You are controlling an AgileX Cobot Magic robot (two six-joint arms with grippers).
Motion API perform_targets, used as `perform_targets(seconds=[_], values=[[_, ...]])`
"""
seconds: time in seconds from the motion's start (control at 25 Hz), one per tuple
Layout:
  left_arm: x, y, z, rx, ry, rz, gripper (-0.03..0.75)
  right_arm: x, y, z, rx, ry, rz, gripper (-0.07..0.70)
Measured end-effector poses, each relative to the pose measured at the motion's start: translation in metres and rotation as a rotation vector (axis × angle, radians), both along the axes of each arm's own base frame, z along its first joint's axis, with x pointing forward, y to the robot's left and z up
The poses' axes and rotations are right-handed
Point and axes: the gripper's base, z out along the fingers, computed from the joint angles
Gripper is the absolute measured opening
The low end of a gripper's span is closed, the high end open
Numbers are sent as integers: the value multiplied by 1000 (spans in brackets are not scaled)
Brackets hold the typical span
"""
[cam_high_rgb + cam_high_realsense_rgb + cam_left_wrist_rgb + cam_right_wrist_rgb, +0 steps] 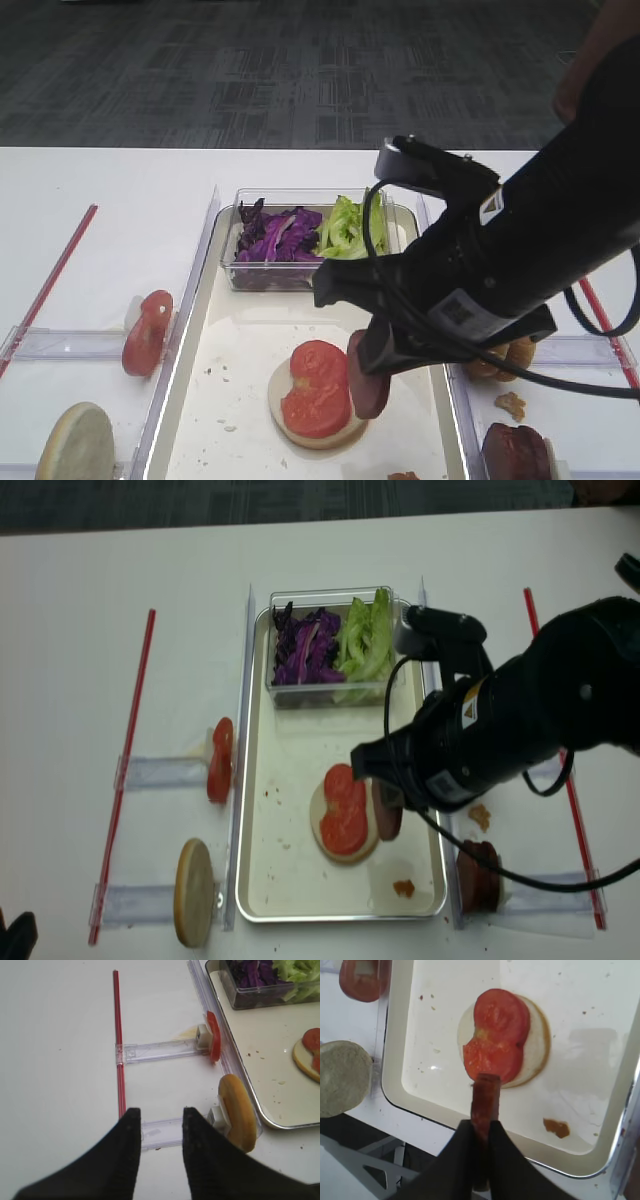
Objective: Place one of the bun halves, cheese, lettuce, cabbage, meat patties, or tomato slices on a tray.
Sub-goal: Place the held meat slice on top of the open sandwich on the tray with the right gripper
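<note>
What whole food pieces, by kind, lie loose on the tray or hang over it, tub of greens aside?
Bun half: 1
Tomato slices: 2, on the bun
Meat patty: 1, gripped edge-on by the right hand
Total: 4

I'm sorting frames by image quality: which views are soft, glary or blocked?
Right wrist view: hand a blurred dark mass, meat patty soft, tomato slices sharper. Exterior high view: the arm hides the tray's right side. Left wrist view: hand soft, table washed out.
</note>
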Motion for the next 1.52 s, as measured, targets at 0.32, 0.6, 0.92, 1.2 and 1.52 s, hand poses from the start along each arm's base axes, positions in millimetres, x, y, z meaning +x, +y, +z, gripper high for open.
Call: perform_targets(seconds=[0.32, 0.6, 0.92, 1.2, 1.52], values=[[0, 0, 0, 0, 0, 0, 197, 10, 19, -24, 85, 67, 53, 88], [0, 0, 0, 0, 0, 0, 197, 37, 15, -39, 249, 115, 17, 88], [0, 0, 0, 0, 0, 0, 197, 55, 14, -63, 382, 186, 15, 88], [0, 0, 0, 0, 0, 0, 197, 60, 17, -83, 372, 213, 19, 88], [0, 0, 0, 0, 0, 0, 197, 66, 15, -90, 354, 204, -12, 88]])
